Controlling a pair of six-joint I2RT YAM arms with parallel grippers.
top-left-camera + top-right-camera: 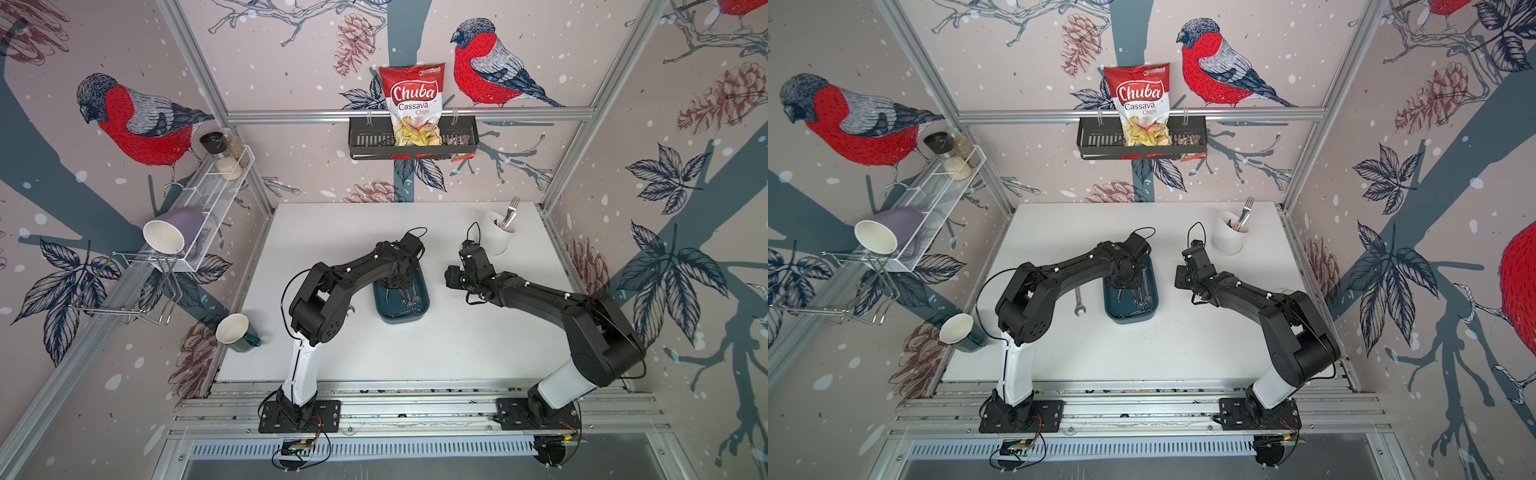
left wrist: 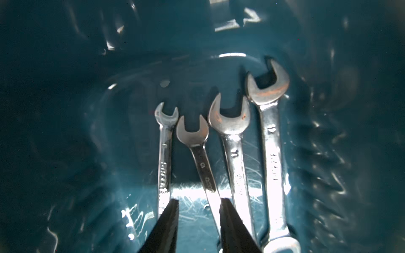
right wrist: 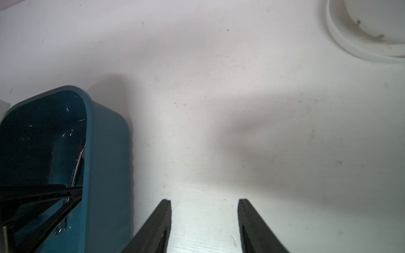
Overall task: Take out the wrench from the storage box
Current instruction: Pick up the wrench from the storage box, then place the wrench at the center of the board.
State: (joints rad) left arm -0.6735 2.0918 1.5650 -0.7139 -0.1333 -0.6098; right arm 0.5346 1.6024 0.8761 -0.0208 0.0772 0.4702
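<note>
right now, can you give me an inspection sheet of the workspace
surface: white table, lightly scuffed
job's things: teal box holds five wrenches; a sixth wrench lies on the table beside it
clutter: white cup with a fork at the back; green mug at the table's edge
grippers: left gripper open, low in the box over the wrenches, holding nothing; right gripper open over bare table
cables: black loop at each wrist
surroundings: chips bag in a black shelf on the back wall; wire shelf with jars on the side wall

Left arm (image 1: 357,266): stretched forward, wrist bent downward.
Left gripper (image 2: 199,200): jaws slightly apart.
Right gripper (image 3: 205,200): jaws apart, empty.
</note>
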